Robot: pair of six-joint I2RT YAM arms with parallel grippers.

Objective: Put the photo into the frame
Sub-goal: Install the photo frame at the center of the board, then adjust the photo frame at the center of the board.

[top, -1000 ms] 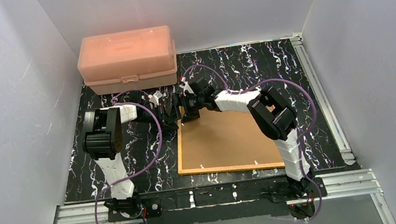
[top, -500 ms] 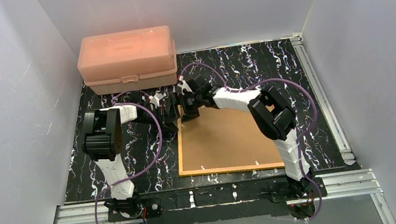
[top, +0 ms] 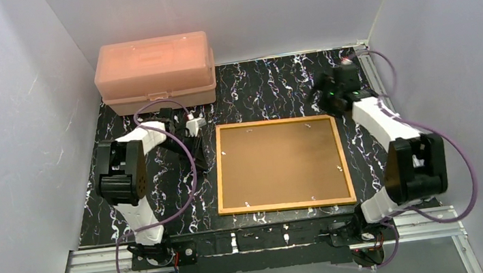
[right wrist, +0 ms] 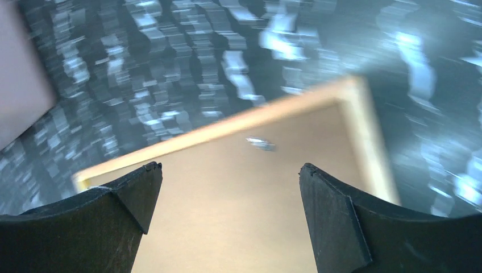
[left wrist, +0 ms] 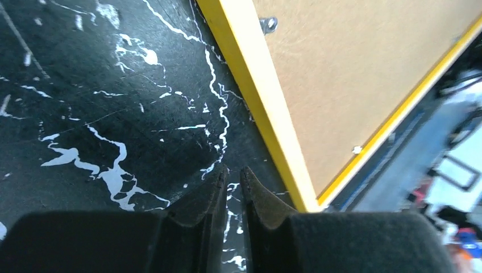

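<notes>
The thin rectangular yellow frame (left wrist: pixel 256 96) is lying back-up on the black marbled table (top: pixel 274 85), with table showing along every edge. The left gripper (left wrist: pixel 232 176), jaws clenched empty, is sitting beside its left edge; the right gripper (right wrist: pixel 230 166), jaws released, is hovering above its far-right corner.

Frame (top: pixel 286 205) yellow/orange-brown, backing board (top: pixel 281 163) brown, table (top: pixel 274 81) black w/ white marble veins, box (top: pixel 154 71) pink
</notes>
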